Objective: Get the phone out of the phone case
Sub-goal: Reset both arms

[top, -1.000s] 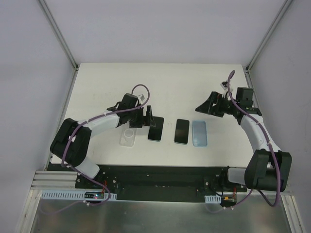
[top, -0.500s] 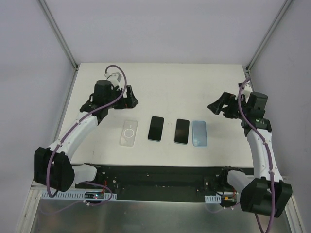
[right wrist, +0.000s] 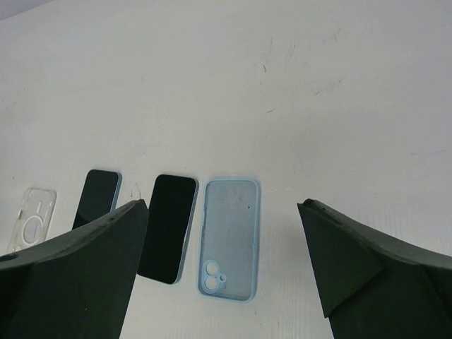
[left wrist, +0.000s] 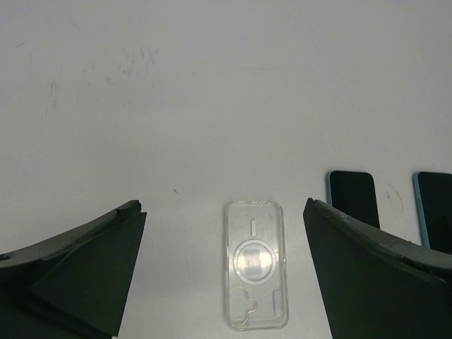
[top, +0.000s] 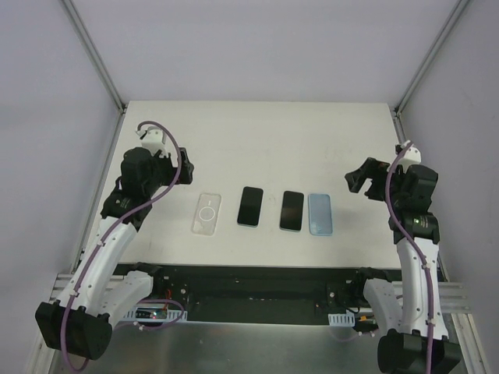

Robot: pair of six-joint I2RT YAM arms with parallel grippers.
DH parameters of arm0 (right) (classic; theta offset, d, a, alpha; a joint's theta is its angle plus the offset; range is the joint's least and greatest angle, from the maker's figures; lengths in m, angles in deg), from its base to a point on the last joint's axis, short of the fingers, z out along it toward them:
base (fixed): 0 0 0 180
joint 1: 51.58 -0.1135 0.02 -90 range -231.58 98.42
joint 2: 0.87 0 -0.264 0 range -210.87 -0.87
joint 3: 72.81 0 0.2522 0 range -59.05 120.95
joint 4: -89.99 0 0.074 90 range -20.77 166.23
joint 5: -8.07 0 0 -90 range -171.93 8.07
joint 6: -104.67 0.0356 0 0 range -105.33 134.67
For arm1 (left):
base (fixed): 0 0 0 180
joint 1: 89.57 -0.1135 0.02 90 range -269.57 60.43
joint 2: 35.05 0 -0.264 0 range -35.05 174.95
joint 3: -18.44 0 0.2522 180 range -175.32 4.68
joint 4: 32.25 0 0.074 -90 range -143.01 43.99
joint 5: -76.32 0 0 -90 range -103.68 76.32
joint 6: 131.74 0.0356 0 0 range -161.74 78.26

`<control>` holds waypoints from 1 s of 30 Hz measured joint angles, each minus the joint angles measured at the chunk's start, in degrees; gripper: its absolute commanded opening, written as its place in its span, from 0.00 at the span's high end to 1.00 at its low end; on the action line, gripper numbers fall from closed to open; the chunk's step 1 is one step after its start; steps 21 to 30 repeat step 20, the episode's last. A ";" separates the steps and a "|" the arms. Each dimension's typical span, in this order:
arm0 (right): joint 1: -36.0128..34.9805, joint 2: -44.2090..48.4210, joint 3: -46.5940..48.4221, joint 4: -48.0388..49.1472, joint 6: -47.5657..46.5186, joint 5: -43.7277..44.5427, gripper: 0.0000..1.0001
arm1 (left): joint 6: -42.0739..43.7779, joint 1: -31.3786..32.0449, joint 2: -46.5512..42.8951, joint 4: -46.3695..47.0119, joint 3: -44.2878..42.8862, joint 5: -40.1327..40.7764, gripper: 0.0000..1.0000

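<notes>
Row near the 6 o'clock edge of the table (top: 257, 132) — clear case (top: 207, 213), phone (top: 250, 206), second phone (top: 291, 210), blue case (top: 320, 213) just beside it; both phones lie outside the cases. Left gripper (top: 185, 170) hangs at the row's 10 o'clock, right gripper (top: 359, 178) at 3 o'clock, both spread wide and empty. Much table lies open toward 12 o'clock.

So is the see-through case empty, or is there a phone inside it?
Empty. The clear case lies flat, and the white table shows through it. The nearest phone lies beside it, not touching.
</notes>
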 measured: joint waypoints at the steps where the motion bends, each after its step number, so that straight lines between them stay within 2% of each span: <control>1: 0.00 0.13 -0.31 -0.04 -0.11 0.02 0.01 | 0.57 -0.07 -0.55 -0.35 0.72 -0.15 0.00; 10: 0.00 -0.39 -2.01 -0.66 -1.55 0.50 0.01 | 1.42 -2.82 -1.03 -0.90 5.27 -1.88 0.00; 30: 0.02 -0.39 -2.43 -0.79 -2.51 0.85 0.01 | 0.04 -4.52 -1.64 0.55 5.40 -4.20 0.00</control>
